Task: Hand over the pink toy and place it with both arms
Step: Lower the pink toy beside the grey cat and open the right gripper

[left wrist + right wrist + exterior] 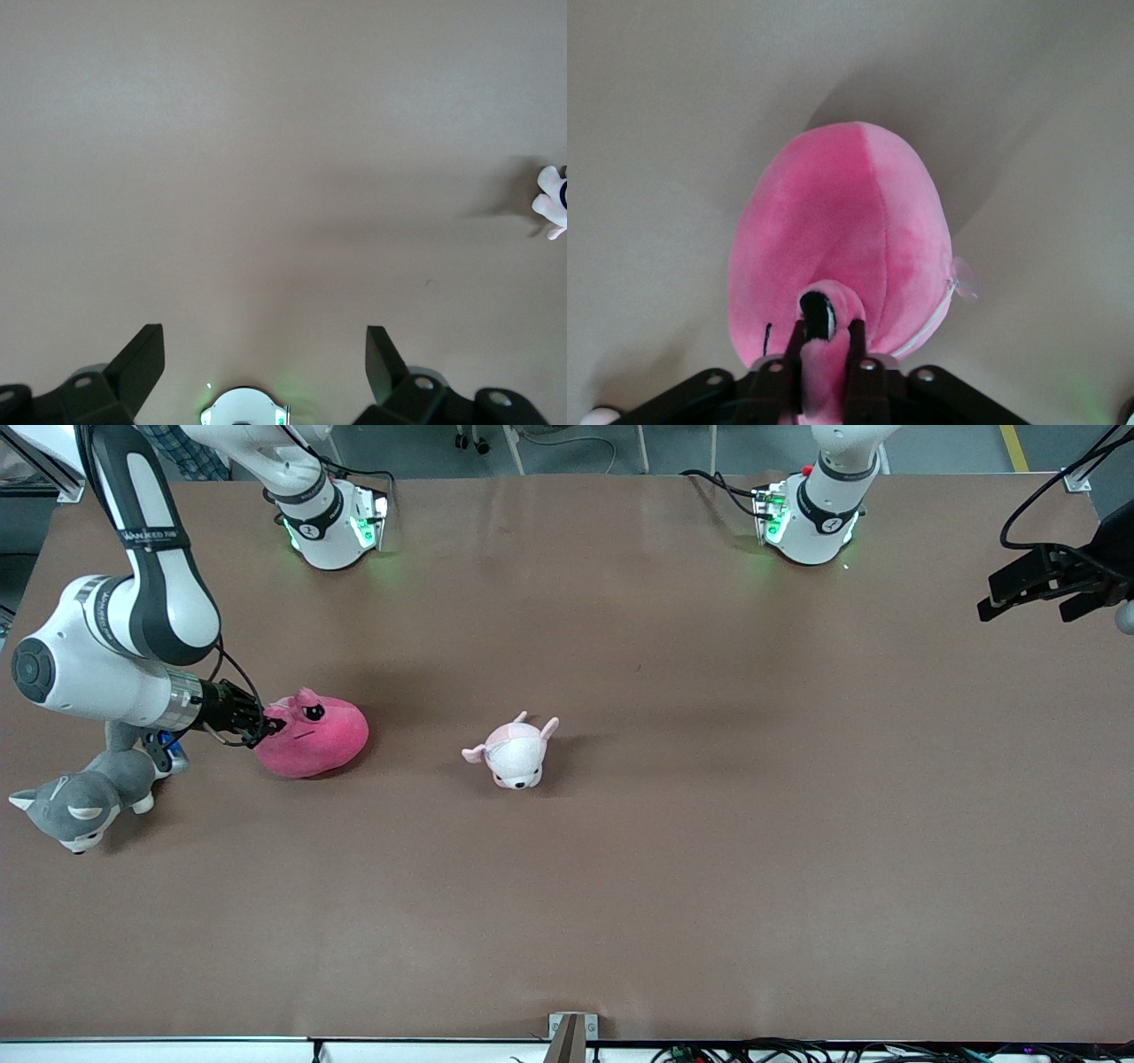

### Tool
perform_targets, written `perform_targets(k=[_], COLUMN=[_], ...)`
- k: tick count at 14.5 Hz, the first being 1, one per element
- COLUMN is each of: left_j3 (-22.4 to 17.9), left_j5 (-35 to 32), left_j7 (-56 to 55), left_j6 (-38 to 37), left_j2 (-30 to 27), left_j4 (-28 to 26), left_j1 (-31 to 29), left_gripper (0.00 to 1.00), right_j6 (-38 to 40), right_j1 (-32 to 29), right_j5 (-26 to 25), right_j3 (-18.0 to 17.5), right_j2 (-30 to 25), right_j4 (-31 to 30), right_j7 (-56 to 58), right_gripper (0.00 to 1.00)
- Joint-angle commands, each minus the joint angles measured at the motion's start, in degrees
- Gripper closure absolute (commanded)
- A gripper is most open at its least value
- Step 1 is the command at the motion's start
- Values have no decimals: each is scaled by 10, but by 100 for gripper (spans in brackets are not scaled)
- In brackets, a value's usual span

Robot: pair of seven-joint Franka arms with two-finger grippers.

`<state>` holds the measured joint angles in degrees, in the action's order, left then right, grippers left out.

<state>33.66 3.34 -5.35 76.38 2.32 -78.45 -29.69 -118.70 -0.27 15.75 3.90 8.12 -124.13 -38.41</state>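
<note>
The grey-and-white husky plush (75,802) lies nearest the camera on the brown tabletop (709,868), at the right arm's end, beneath the right arm. Just beside it, the right gripper (266,726) has its jaws pinching a small flap of the pink toy (314,737), which rests on the tabletop directly ahead of those jaws. The pale pink-and-white animal plush (514,753) sits apart, toward the middle. The left gripper (266,359) waits over bare tabletop, jaws spread wide.
</note>
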Motion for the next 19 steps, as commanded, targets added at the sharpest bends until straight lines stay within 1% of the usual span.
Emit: perform_targets(k=[1, 3, 5, 6, 7, 8, 9, 11, 12, 14, 16, 18, 19], left_j3=[4, 4, 3, -1, -1, -1, 0, 4, 4, 3, 0, -1, -1], left_j5=[-3, -4, -4, -4, -4, -4, -4, -5, -4, -4, -3, -2, -3], left_j7=[44, 46, 46, 49, 48, 48, 48, 47, 47, 47, 47, 48, 47], left_j6=[17, 24, 54, 64, 64, 64, 65, 65, 64, 64, 65, 65, 64], left_j2=[-38, -49, -79, -87, -86, -83, -81, -80, -80, -79, -75, -75, -73], left_j4=[-35, -42, -88, -98, -96, -93, -87, -81, -81, -81, -80, -79, -75], left_j1=[-26, -27, -27, -27, -27, -27, -27, -26, -26, -27, -27, -28, -28], left_gripper=[0, 0, 0, 0, 0, 0, 0, 0, 0, 0, 0, 0, 0], right_j6=[-13, -6, 23, 42, 57, 72, 94, 109, 110, 136, 178, 213, 220], right_j1=[-13, -10, -10, -11, -12, -13, -15, -16, -17, -23, -24, -23, -21], right_j5=[10, 9, 4, 1, -10, -31, -64, -113, -130, -160, -171, -184, -186], right_j3=[-13, -13, -13, -13, -13, -13, -13, -13, -12, -12, -12, -12, -12], right_j2=[-23, -23, -23, -22, -21, -17, -15, -13, -13, -13, -13, -12, -8], right_j4=[-16, 14, 55, 83, 111, 134, 158, 196, 211, 240, 273, 308, 315], right_j7=[20, 33, 68, 89, 129, 163, 211, 310, 349, 414, 444, 444, 444], right_gripper=[0, 0, 0, 0, 0, 0, 0, 0, 0, 0, 0, 0, 0])
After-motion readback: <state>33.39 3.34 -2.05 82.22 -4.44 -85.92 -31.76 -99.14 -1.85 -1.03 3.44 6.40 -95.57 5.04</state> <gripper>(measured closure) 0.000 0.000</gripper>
